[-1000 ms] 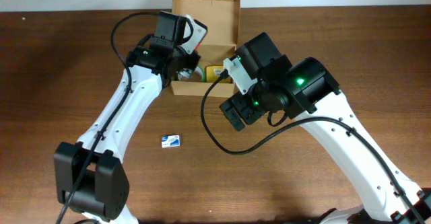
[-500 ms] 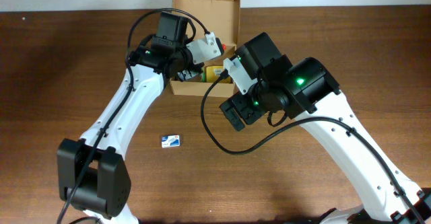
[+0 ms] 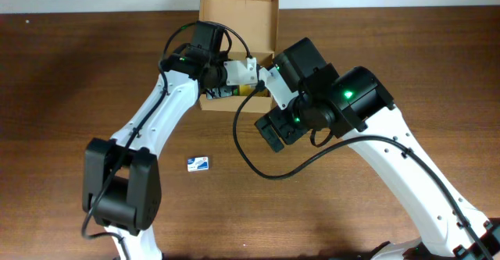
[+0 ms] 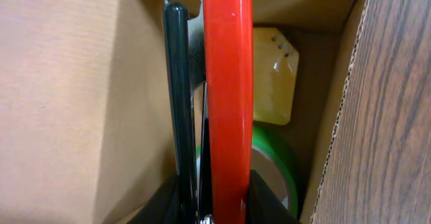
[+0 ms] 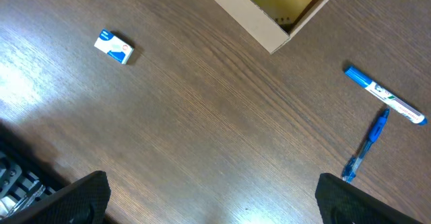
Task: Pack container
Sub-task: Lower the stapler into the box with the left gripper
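Showing only at left wrist: probably scissors (image 4: 229, 83) inside container (image 4: 60, 103).

The left gripper (image 3: 248, 69) has swung round: a second ago it was higher up, over the left part of the container (image 3: 238, 14), and now it lies turned sideways, lower down over the open compartment, taking the red-handled tool (image 4: 229, 83) in its grip with it. The left arm (image 3: 168, 108) has followed, its forearm steeper and its lower joint block (image 3: 121, 186) shifted rightward and farther up the table.
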Tool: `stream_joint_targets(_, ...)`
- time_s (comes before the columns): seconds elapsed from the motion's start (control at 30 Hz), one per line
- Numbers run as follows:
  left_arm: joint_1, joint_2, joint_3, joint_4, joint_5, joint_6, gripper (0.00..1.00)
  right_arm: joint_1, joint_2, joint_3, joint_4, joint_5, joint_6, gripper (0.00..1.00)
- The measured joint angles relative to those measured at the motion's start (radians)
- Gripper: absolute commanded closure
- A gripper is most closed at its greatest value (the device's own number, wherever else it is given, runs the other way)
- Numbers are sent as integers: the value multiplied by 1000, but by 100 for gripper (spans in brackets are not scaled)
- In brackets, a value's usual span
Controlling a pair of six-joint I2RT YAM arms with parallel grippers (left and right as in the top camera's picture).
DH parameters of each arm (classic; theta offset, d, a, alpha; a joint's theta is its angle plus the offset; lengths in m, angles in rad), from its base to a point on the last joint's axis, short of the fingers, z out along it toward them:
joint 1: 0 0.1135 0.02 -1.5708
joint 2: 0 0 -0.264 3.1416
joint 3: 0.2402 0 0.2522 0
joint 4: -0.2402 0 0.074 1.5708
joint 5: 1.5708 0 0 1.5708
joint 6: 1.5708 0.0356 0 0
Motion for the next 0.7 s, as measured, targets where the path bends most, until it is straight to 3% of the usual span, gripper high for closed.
stream_joint_targets(0.53, 0, 30, 0, -31, 0, 55, 98, 0, 0, 0, 0, 0, 0, 1)
stream_joint_targets(0.7, 0, 55, 0, -37, 0, 59, 82, 0, 0, 0, 0, 0, 0, 1)
